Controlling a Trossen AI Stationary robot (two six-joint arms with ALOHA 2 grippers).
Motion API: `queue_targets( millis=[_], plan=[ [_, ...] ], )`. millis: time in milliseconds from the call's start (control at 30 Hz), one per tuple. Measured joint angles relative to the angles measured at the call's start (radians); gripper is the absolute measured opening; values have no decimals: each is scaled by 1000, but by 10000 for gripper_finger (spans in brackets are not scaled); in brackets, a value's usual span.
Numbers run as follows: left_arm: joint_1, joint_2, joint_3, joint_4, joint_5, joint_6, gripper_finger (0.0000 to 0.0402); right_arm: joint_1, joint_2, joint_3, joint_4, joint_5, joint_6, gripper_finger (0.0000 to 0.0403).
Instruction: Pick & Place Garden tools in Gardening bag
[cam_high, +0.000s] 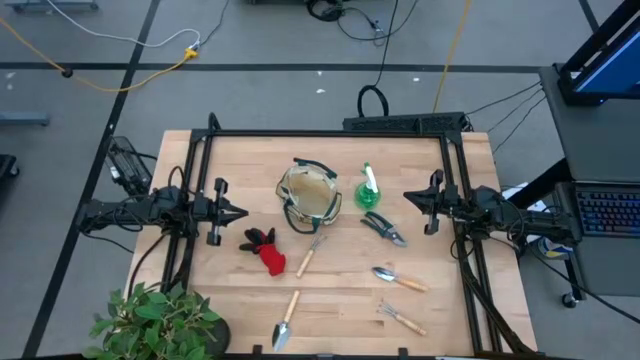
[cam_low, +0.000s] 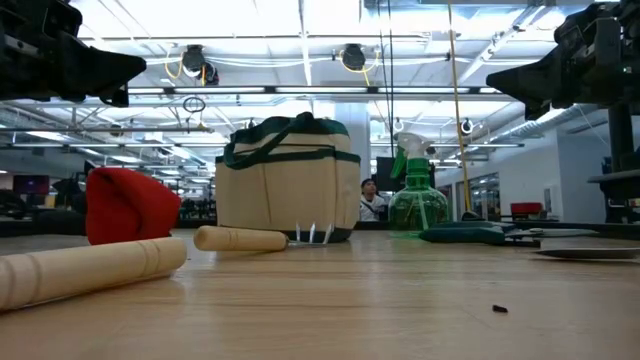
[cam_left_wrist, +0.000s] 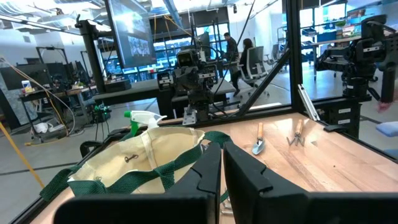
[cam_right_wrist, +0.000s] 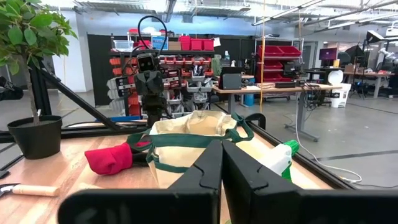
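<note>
The beige gardening bag (cam_high: 307, 195) with its dark green rim stands upright on its base at the table's middle. The green spray bottle (cam_high: 370, 188) stands to its right; the pruning shears (cam_high: 383, 228) lie nearer. The red-and-black glove (cam_high: 265, 248) lies left of a fork (cam_high: 309, 252). A trowel (cam_high: 286, 320), another trowel (cam_high: 398, 278) and a small fork (cam_high: 400, 318) lie toward the near edge. My left gripper (cam_high: 240, 212) is shut and empty, left of the bag. My right gripper (cam_high: 408, 197) is shut and empty, right of the bottle.
A leafy potted plant (cam_high: 160, 322) stands at the table's near left corner. A black frame (cam_high: 330, 133) runs along the far edge and both sides. People (cam_left_wrist: 239, 53) are in the room beyond the table.
</note>
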Motion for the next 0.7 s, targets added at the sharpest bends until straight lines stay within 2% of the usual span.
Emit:
queue_targets(
  millis=[300,433,500,700],
  plan=[
    [0,0,0,9,0,18,26,0,0,0,1,0,11,0],
    [0,0,0,47,0,51,26,1,0,0,1,-1,247,0],
    [0,0,0,104,1,30,26,1,0,0,10,1,314,0],
    [0,0,0,238,1,-85,26,1,0,0,14,0,281,0]
  ],
)
